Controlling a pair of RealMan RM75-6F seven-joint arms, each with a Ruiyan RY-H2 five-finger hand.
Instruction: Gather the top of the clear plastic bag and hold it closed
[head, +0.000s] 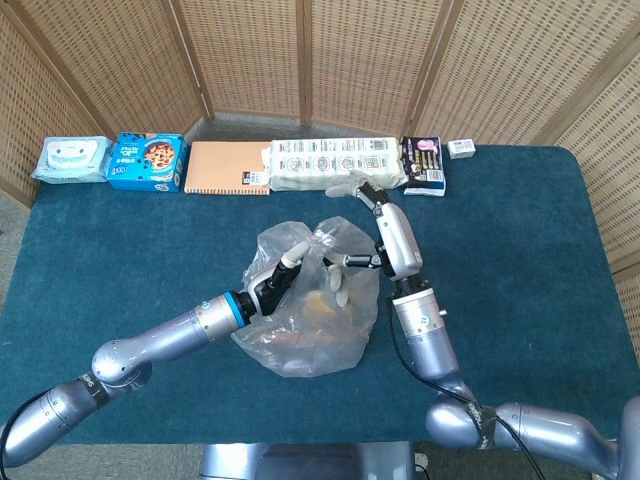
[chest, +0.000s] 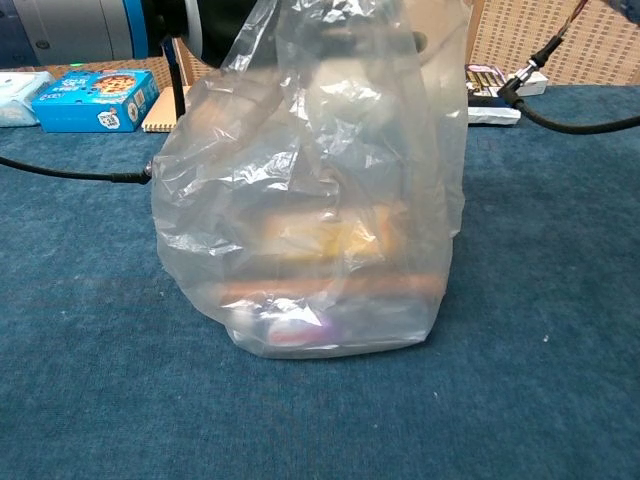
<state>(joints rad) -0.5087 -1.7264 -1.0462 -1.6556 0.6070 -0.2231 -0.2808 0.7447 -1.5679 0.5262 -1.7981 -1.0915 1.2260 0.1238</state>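
The bag (head: 305, 305) stands upright near the middle of the table (head: 520, 230), and its open top points up. In the chest view the bag (chest: 310, 200) fills the middle of the picture, with blurred contents low inside; what they are cannot be told.

The left hand (head: 280, 275) comes from the left and lies against the upper left side of the bag, its fingers partly curled into the film. It seems to grasp the plastic there, but this is not sure. The right hand (head: 345, 272) comes from the right with its fingers reaching roughly level into the mouth; whether it pinches the film or is released cannot be told.

So the bag's top lies between the two hands, and both are about equally near it. The mouth looks loose, not yet gathered. As a judgement, the hands must move toward each other to close it.

There is one bag and two hands. Along the far edge lie six things in a row: a wipes pack (head: 70, 158), a blue box (head: 147, 161), a notebook (head: 228, 167), a long pack (head: 335, 160), a dark pack (head: 423, 164) and a small box (head: 461, 148).
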